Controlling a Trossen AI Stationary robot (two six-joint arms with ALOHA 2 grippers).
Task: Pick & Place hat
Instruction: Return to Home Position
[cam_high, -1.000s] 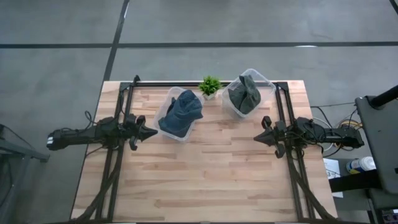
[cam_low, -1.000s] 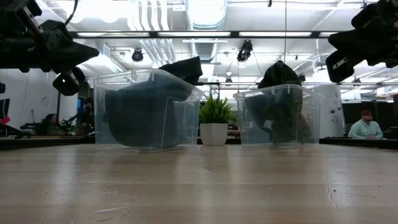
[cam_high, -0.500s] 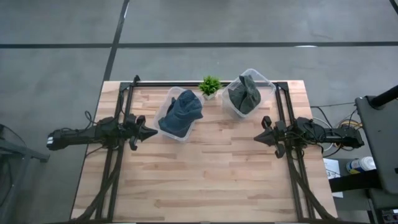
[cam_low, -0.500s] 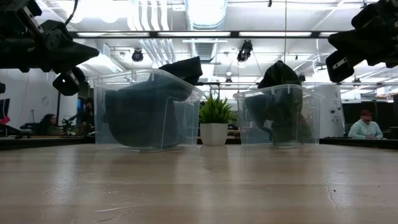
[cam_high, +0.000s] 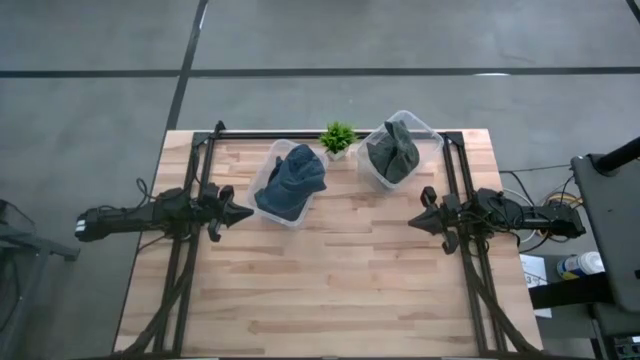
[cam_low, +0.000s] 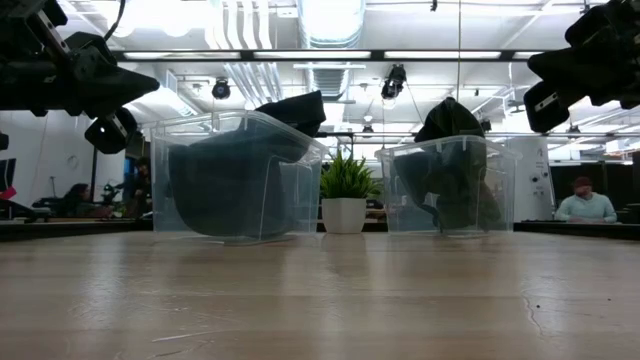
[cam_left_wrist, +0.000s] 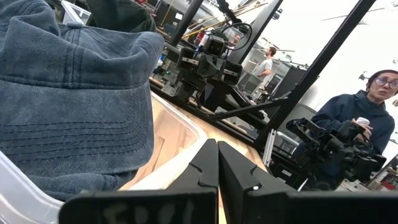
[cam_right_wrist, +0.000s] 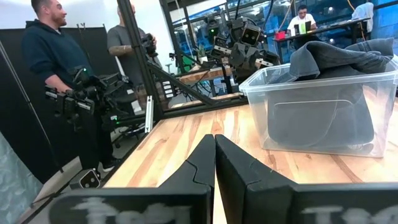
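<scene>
A blue denim hat (cam_high: 293, 180) (cam_left_wrist: 68, 87) fills a clear plastic bin (cam_high: 266, 176) left of the table's middle and rises above its rim. A dark grey hat (cam_high: 392, 150) (cam_right_wrist: 336, 59) sits in a second clear bin (cam_high: 432, 135) to the right, near the far edge. My left gripper (cam_high: 248, 212) (cam_left_wrist: 217, 163) hovers shut just left of the blue hat's bin, above the table. My right gripper (cam_high: 413, 222) (cam_right_wrist: 214, 155) hovers shut in front of the grey hat's bin, toward the right side.
A small potted plant (cam_high: 338, 138) stands between the two bins at the far edge. Bare wooden table (cam_high: 330, 290) stretches across the near half. People stand and sit in the room beyond the table (cam_right_wrist: 50, 56) (cam_left_wrist: 360, 118).
</scene>
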